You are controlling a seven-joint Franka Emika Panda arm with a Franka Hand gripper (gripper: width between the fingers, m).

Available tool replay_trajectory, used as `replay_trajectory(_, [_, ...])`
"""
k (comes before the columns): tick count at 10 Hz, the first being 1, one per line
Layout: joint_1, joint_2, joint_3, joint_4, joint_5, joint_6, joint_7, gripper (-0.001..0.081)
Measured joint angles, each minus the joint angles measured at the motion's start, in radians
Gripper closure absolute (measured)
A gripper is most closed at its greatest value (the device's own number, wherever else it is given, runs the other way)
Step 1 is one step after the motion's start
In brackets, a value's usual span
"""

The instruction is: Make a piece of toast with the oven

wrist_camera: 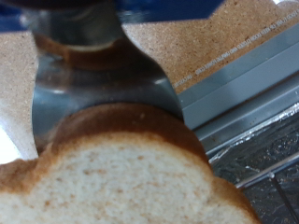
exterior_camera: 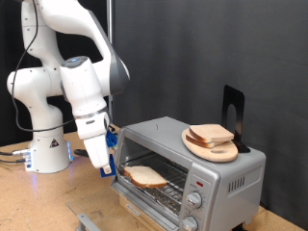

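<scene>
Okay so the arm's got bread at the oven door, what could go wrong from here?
The gripper seems to pinch the piece of toast only by one edge, so it might droop or slip before lying flat on the rack. The fingers are close to the oven opening and may knock the frame. Other slices sit on top and could be jostled.

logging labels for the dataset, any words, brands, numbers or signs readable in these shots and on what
No readable text in either view.
Robot base: a small triangular sign, too small to read.
Oven: marks around the knobs, too blurred to read.
Piece of toast at the gripper: no text.
</scene>
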Motion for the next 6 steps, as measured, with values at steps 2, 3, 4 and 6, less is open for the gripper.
replay_trajectory(2, [-0.01,0.004,-0.003,0.001,-0.026,-0.007,-0.006,0.0353])
replay_trajectory(3, [-0.022,0.004,-0.006,0.004,-0.07,-0.029,-0.003,0.0353])
replay_trajectory(4, [-0.034,0.004,-0.011,0.009,-0.102,-0.049,-0.001,0.0353])
replay_trajectory(6, [-0.043,0.004,-0.017,0.016,-0.111,-0.061,0.0,0.0353])
